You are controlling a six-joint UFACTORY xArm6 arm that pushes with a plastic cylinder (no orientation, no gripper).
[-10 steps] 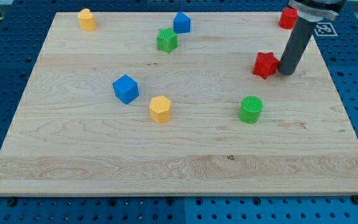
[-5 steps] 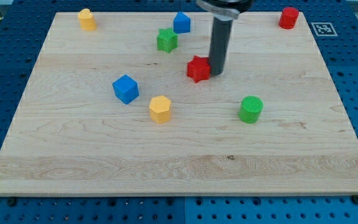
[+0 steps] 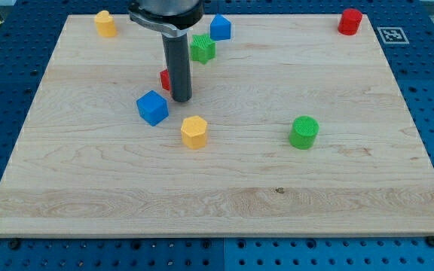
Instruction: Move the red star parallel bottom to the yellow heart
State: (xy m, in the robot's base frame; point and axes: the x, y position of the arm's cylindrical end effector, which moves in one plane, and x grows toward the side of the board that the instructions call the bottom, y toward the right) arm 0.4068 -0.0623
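Note:
The red star (image 3: pixel 166 78) lies left of centre in the upper half of the board, mostly hidden behind my rod. My tip (image 3: pixel 181 98) rests on the board against the star's right side. The yellow heart (image 3: pixel 105 23) sits at the board's top left corner, well up and left of the star. A blue cube (image 3: pixel 152 107) lies just below and left of the star and my tip.
A yellow hexagonal block (image 3: pixel 194 132) lies below my tip. A green star (image 3: pixel 202 48) and a blue block (image 3: pixel 220 27) sit above right of it. A green cylinder (image 3: pixel 304 132) is at right of centre. A red cylinder (image 3: pixel 349 21) is at top right.
My tip has slid left across the board, pushing the red star from the right side to left of centre. The other blocks have not moved.

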